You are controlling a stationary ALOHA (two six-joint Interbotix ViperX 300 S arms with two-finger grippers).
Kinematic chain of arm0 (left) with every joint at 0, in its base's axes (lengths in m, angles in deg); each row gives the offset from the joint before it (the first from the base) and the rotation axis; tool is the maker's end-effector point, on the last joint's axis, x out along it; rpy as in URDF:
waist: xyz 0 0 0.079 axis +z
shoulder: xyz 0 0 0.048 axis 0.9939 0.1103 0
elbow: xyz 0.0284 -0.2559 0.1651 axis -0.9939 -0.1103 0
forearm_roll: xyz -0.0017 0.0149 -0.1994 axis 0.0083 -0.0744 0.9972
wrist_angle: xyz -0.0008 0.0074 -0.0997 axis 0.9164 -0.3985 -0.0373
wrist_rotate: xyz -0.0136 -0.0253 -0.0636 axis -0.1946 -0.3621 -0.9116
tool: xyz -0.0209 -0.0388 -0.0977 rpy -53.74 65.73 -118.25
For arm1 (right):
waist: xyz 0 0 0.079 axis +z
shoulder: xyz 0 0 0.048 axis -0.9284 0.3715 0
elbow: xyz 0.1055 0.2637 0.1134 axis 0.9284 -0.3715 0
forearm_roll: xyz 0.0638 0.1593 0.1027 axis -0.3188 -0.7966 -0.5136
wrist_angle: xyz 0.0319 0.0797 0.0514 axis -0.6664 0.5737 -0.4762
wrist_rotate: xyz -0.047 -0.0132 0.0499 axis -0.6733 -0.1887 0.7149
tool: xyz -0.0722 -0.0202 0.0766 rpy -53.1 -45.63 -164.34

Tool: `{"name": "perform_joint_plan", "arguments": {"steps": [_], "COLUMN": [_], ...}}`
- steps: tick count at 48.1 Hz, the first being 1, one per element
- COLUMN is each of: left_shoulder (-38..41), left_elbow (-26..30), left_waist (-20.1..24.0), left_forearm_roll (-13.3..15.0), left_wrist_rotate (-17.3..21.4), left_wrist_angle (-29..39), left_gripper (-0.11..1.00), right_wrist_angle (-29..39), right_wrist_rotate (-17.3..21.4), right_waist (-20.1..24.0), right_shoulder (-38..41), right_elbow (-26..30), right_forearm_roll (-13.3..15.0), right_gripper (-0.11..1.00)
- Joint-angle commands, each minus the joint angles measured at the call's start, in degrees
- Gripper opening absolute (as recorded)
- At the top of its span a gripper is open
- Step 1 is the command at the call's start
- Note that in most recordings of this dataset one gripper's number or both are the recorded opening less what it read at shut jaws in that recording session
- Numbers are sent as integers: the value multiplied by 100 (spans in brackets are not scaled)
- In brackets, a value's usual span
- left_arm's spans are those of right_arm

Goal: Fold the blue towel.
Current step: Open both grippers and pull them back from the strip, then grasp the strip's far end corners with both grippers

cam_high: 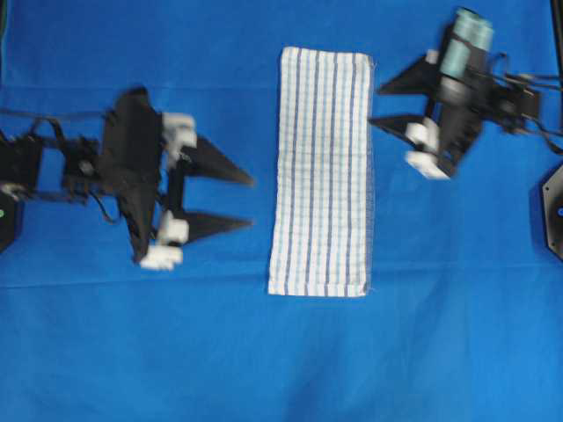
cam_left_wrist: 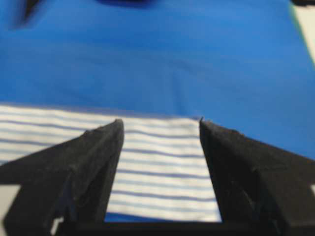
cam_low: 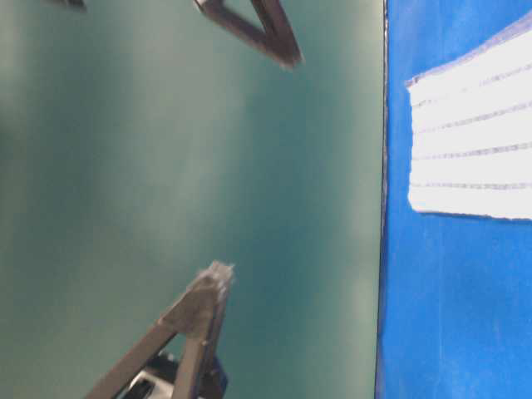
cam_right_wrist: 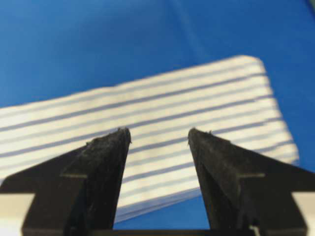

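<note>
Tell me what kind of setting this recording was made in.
Probably a lab tabletop rig for two-arm manipulation, not a home. A plain solid-blue table cloth covers the work surface, a black left gripper and right gripper flank one striped white woven towel, and a bare green wall stands behind.

The blue towel (cam_high: 321, 171) was a white woven cloth with thin dark-blue and light-blue stripes running along its length. It lay flat as a long, narrow rectangle, its layered edge showing it folded.
</note>
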Motion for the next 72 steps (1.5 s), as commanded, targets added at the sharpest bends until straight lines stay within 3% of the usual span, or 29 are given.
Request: {"name": "perform_joint_plan", "arguments": {"steps": [1, 11, 33, 39, 47, 58, 72], "left_shoulder": [-334, -519, -167, 0, 694, 2004, 3190], "left_elbow": [-141, -510, -325, -158, 308, 1020, 1661], "left_waist": [237, 615, 642, 809, 1336, 2030, 2610], "left_forearm_roll": [-18, -18, -18, -18, -18, -18, -18], "left_wrist_rotate": [53, 62, 88, 114, 114, 123, 114], "left_wrist_angle": [-229, -571, -633, -668, -668, -668, -677], "left_gripper": [55, 55, 55, 55, 64, 85, 88], "right_wrist_angle": [-185, -686, -747, -844, -1028, -1116, -1547], "right_wrist_rotate": [70, 202, 193, 185, 141, 114, 97], "right_waist": [141, 158, -132, -396, -1046, -1802, -2408], "right_shoulder": [-466, -1011, -694, -554, -18, 1143, 2602], "right_elbow": [-176, -677, -598, -527, -325, 44, 483], "right_forearm_roll": [-35, -44, -35, -18, -9, 53, 79], "right_gripper": [57, 57, 57, 57, 61, 68, 68]}}
